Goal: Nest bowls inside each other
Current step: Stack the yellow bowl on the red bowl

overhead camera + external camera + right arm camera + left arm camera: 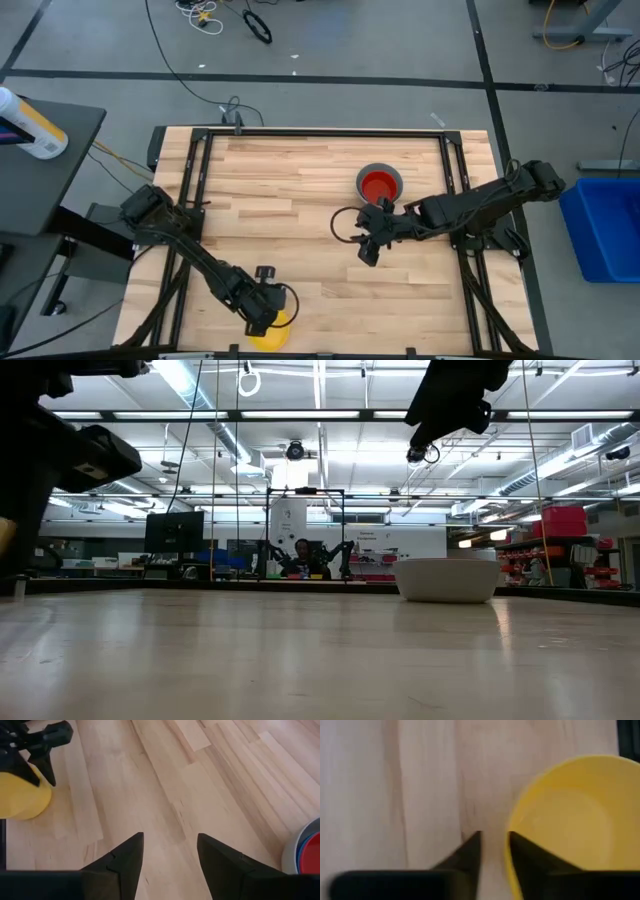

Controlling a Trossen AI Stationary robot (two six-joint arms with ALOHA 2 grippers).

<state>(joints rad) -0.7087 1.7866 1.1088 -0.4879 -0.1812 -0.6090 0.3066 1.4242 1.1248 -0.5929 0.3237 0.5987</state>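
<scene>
We see the left gripper [494, 851] straddling the yellow bowl's [570, 820] rim (fingers narrowly apart, one inside, one outside); the right gripper [167, 855] hovers open, empty.

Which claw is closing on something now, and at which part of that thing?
The left claw is closing on the round yellow plastic bowl at its rim, one finger inside, one outside. The right claw is open over bare wood and holds nothing.
</scene>
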